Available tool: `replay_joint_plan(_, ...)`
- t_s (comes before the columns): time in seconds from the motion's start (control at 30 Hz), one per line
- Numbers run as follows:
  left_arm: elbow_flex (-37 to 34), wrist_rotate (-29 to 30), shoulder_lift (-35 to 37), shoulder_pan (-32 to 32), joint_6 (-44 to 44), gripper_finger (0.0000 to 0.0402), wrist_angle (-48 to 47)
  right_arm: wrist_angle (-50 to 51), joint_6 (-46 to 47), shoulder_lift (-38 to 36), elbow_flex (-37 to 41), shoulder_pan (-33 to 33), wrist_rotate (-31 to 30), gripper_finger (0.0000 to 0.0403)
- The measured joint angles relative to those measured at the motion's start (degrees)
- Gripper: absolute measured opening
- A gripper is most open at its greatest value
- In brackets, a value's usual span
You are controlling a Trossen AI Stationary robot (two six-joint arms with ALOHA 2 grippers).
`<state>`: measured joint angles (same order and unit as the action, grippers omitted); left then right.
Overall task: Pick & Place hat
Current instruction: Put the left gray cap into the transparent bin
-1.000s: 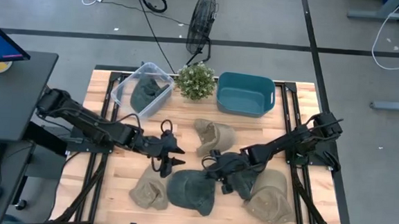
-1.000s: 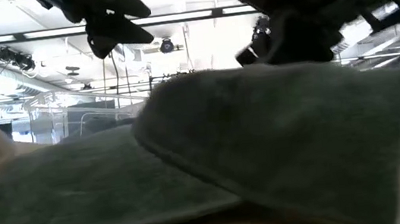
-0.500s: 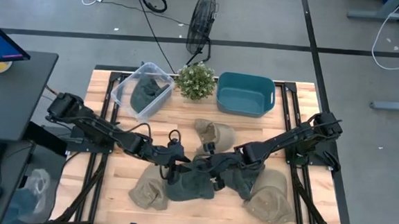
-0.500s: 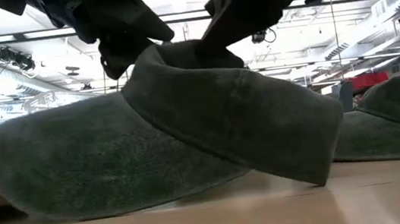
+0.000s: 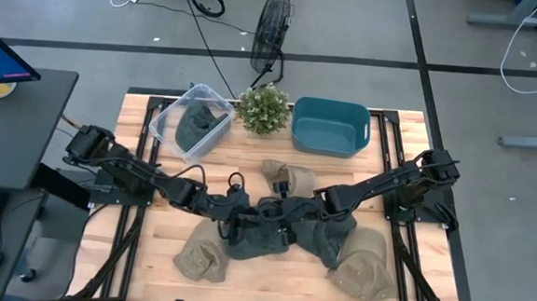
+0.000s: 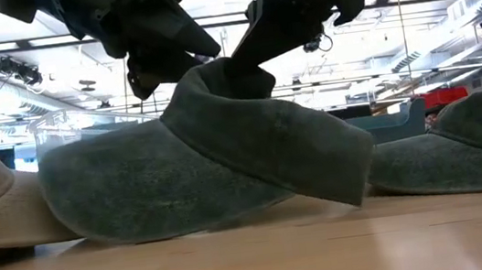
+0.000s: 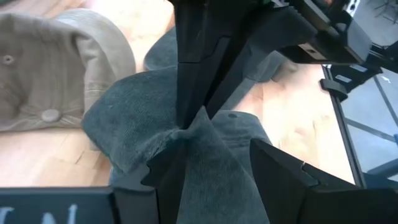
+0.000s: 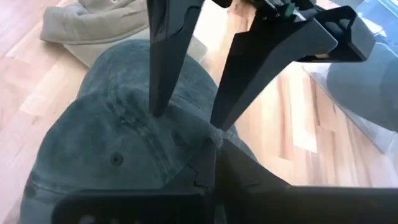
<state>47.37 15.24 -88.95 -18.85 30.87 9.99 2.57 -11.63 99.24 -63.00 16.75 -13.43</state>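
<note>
- dark green hat sat mid-counter, between a tan hat on the left-arm side and another green hat on the right-arm side.
- left tool was part open around a fold of the hat's crown fabric; left wrist view showed cloth bunched between its fingers.
- right tool was pinched shut on the same crown ridge, from the opposite side.
- low view: crown pulled up into a peak, brim drooping to the wood.
- judged light, soft, limp cloth; brim a bit stiffer. not slippery, not fragile.
- best hold looked like the crown ridge or brim edge; a thin pinch could slip as it sags.
</note>
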Motion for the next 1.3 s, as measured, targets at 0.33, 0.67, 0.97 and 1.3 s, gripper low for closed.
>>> replay_joint_plan(0.33,0.05,0.20,0.07,1.70,-1.85,0.0177,-0.54,-6.01,-1.96,0.00,0.08,0.10,0.53,0.0009)
replay_joint_plan(0.67,0.09,-0.08,0.07,1.44,-1.95,0.0062,-1.28,-5.76,-3.62,0.02,0.11,0.04,0.09,0.0010)
replay_joint_plan(0.97,0.00,0.22,0.07,1.44,0.00,0.0019,-1.71,-3.57,-2.38,-0.02,0.00,1.79,-2.56,0.0083)
replay_joint_plan(1.3,8.35,10.37,4.77,1.38,-4.26,0.0014,-18.82,4.67,3.57,-0.47,-0.11,9.53,-20.15,0.0186)
